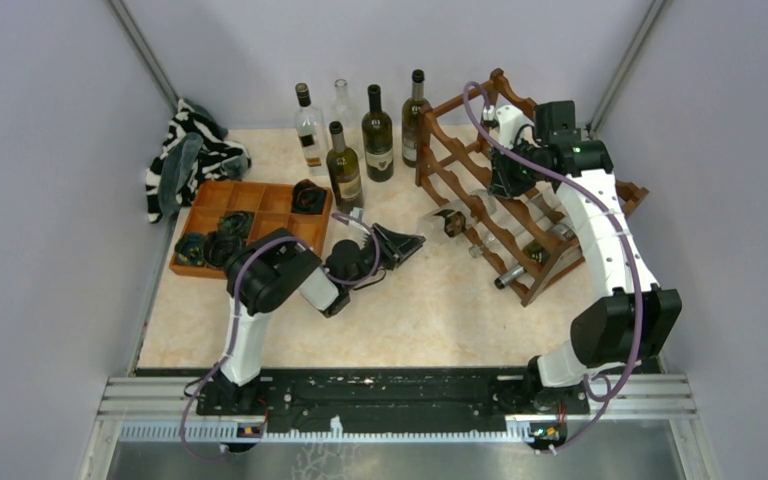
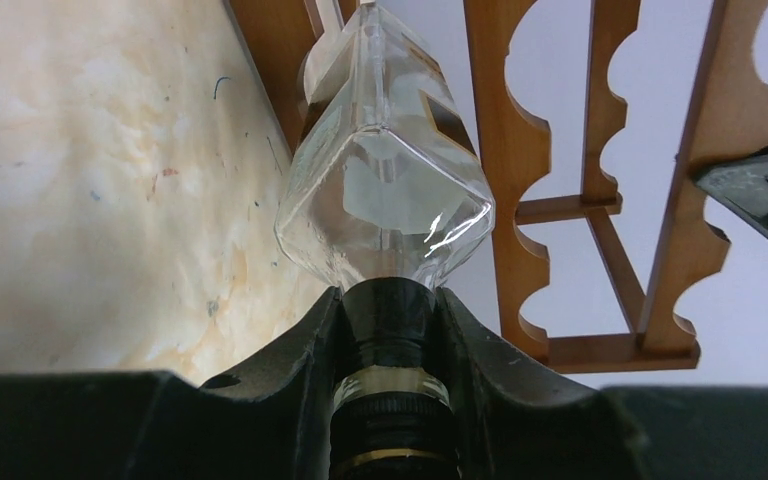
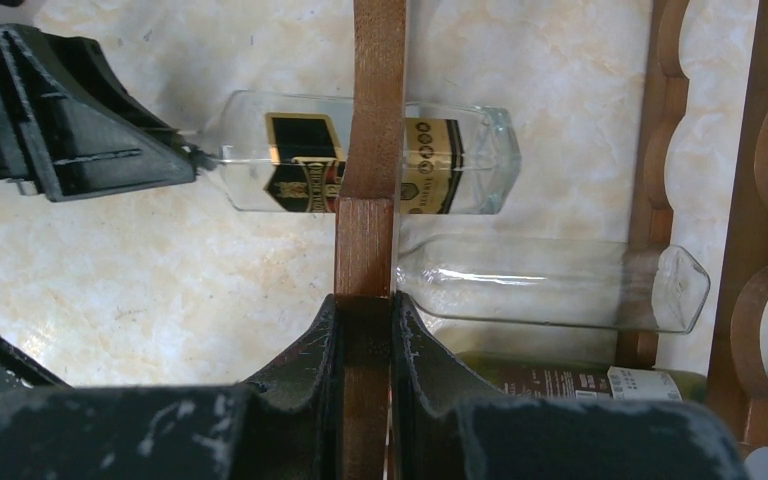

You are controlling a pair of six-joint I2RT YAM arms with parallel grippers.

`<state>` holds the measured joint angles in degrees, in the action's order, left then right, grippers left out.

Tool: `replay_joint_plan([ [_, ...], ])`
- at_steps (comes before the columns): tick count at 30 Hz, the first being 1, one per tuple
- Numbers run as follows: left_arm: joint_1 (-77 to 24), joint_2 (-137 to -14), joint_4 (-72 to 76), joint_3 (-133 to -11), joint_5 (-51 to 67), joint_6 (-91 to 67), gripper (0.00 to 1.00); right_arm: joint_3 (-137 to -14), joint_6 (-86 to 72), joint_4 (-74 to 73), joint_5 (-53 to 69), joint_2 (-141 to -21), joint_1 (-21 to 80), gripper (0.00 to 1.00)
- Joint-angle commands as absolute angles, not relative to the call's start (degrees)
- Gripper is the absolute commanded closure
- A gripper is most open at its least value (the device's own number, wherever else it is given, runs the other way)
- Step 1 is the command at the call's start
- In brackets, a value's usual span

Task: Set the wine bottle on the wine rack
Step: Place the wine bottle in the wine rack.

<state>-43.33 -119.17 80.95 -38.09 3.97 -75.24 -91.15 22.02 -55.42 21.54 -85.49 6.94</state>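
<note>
- While your left gripper pinches the wine bottle by its dark neck, the bottle lies on its side, glass end pointing away from the arm.
- The fingers sit close together, one on each side of the neck.
- The wine bottle is clear and has square sides and a black and gold label.
- Its bottom end pokes in at the low left side of the wine rack, under one of the wavy rails.
- You cannot tell if it rests on the rails or only hangs in the gripper.
- Your right gripper is squeezed tight on a wooden bar of the rack, up near the top.
- In the right wrist view, a second bottle, clear and plain, lies in the rack just beside the wine bottle.
- A third bottle with a pale label lies past that one.
- Five standing bottles wait upright at the back of the table, left of the rack.
- An orange-brown tray with dark things in it sits on the left.
- A striped cloth lies behind the tray.
</note>
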Motion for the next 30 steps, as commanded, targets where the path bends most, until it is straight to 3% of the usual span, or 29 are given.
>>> replay_joint_plan([
  [1,-44.96,-122.45,97.83,-44.74,1.83,-74.44,1.0,-91.72,19.95,-52.82,27.11,-82.05,6.95,1.0],
  [30,-45.01,-136.2,79.22,-69.9,1.79,-76.74,0.99,-91.82,20.04,-52.03,29.25,-83.03,6.93,0.99],
])
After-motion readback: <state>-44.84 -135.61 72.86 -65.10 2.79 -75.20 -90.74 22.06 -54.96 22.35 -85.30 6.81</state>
